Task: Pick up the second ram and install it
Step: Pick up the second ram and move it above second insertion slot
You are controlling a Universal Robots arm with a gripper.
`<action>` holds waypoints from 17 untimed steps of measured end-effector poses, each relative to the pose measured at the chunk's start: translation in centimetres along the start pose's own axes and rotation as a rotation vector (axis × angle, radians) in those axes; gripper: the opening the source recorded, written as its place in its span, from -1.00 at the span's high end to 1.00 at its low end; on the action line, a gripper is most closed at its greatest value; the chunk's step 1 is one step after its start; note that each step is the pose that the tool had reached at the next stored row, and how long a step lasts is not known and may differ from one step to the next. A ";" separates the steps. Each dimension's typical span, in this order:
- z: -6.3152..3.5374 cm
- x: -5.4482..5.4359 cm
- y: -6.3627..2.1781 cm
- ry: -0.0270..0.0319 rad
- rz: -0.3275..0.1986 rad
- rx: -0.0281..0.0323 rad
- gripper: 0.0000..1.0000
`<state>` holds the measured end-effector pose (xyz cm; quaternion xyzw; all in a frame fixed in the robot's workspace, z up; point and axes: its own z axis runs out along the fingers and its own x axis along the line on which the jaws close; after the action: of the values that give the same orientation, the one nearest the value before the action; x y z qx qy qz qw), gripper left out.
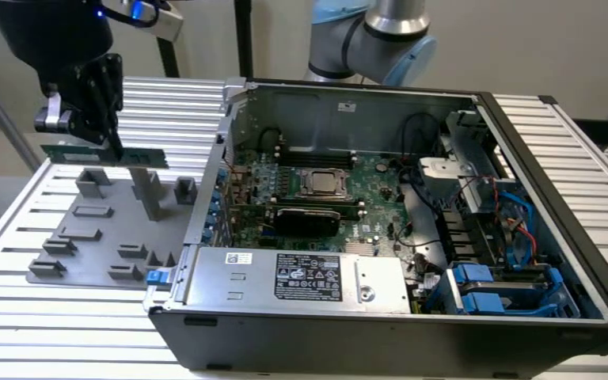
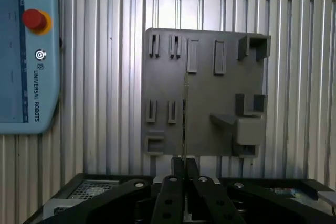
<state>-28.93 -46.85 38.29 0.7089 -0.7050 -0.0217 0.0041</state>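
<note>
The fingers point(image 1: 104, 119) are clamped on the second ram point(image 1: 143, 157). Below them, the grey holder tray point(image 1: 85, 237) lies on the slatted surface point(image 1: 40, 317).

Open air above holder tray point(image 1: 101, 257); case wall point(image 1: 230, 131) stands alongside.

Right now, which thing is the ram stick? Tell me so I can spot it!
Find the big open computer case, then look to the exterior view's left at the grey tray of holder blocks beside it. Above that tray, the black gripper pinches the second ram: a thin, long green stick, unlike the grey holder blocks below.
</note>
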 end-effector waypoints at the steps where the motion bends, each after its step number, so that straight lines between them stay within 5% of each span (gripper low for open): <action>1: -0.21 0.0 -0.46 0.0000 0.000 0.0000 0.73; 17: -2.42 -0.1 -7.66 0.0000 0.000 -0.0001 0.73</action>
<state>-21.18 -46.78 40.43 0.7089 -0.7050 -0.0217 0.0042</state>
